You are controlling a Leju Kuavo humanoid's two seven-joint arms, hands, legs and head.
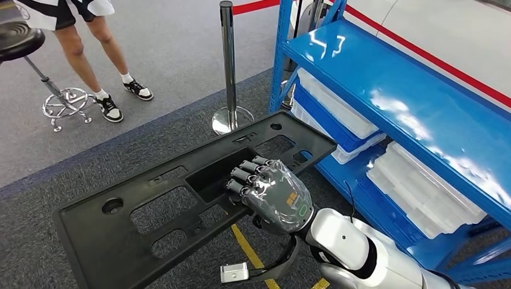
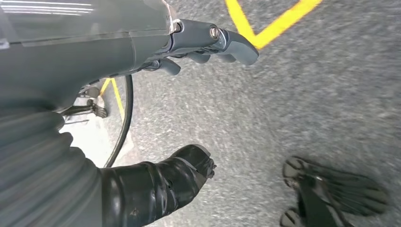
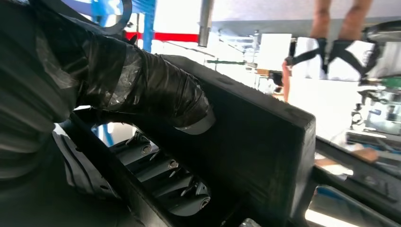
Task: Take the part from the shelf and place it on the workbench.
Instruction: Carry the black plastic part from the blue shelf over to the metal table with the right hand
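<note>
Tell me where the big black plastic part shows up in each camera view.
Head view: black part spans the lower middle, gripped by the right hand.
Left wrist view: not in it.
Right wrist view: black part fills the centre, thumb over its edge.
Shared landmark: the metal post.

A person's legs (image 1: 90,48) in black-and-white shoes (image 1: 109,108) were seen at eleven o'clock, beside a black stool (image 1: 21,41) on a chrome base (image 1: 65,105). A chrome post (image 1: 228,66) was set at twelve o'clock. Yellow lines (image 1: 250,253) were marked on the grey carpet (image 1: 36,241).
</note>
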